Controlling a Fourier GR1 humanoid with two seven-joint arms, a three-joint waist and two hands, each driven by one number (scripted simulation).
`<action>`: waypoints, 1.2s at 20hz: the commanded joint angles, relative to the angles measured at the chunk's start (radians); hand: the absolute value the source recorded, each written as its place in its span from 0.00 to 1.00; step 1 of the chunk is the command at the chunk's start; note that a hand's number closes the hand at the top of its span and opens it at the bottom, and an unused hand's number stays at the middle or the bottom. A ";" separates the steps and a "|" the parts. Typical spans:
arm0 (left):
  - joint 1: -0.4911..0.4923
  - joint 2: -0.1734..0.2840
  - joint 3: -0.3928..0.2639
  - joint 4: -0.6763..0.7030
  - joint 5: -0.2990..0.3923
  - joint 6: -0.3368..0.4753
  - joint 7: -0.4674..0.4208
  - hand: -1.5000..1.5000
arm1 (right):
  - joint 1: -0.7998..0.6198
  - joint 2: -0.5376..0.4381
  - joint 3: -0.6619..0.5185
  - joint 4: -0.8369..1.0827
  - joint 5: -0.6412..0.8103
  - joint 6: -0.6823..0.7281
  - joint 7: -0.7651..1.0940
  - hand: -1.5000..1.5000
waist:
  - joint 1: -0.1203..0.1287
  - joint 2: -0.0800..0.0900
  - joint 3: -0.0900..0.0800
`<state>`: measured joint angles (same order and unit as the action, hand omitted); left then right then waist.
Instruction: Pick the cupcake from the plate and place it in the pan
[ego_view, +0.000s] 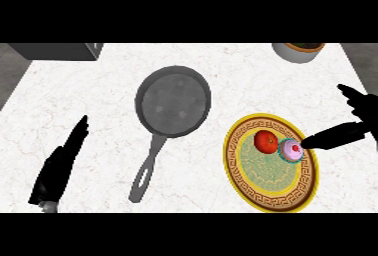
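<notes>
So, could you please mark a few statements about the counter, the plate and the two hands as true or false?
1. The pink-frosted cupcake lies in the dark grey frying pan. False: it sits on the yellow patterned round plate; the pan holds nothing.
2. A red tomato sits on the plate beside the cupcake. True.
3. The right hand reaches the cupcake with its fingers. True.
4. The left hand grips the pan's handle. False: it is open, apart from the handle.
5. The pan lies right of the plate. False: it lies left.
</notes>
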<state>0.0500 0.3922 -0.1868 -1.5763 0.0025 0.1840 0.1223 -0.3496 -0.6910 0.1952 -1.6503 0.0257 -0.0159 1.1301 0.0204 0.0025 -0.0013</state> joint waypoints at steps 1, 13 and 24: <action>0.025 -0.011 -0.002 -0.016 -0.008 0.008 -0.003 0.50 | -0.046 0.008 0.075 0.050 -0.027 0.114 0.181 0.00 | 0.003 -0.001 0.000; -0.008 -0.043 0.014 0.046 -0.045 0.010 -0.033 0.50 | -0.215 0.114 0.162 0.202 -0.064 0.129 0.284 0.00 | -0.007 -0.001 -0.001; 0.059 -0.009 0.050 -0.046 -0.007 -0.042 -0.003 0.50 | -0.182 0.144 0.221 0.352 -0.037 0.136 0.254 0.00 | -0.007 -0.005 0.000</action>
<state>0.0691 0.3710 -0.1545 -1.5924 -0.0222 0.1594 0.1287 -0.5290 -0.5731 0.3955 -1.3235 -0.0252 0.1059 1.1908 0.0125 -0.0007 -0.0012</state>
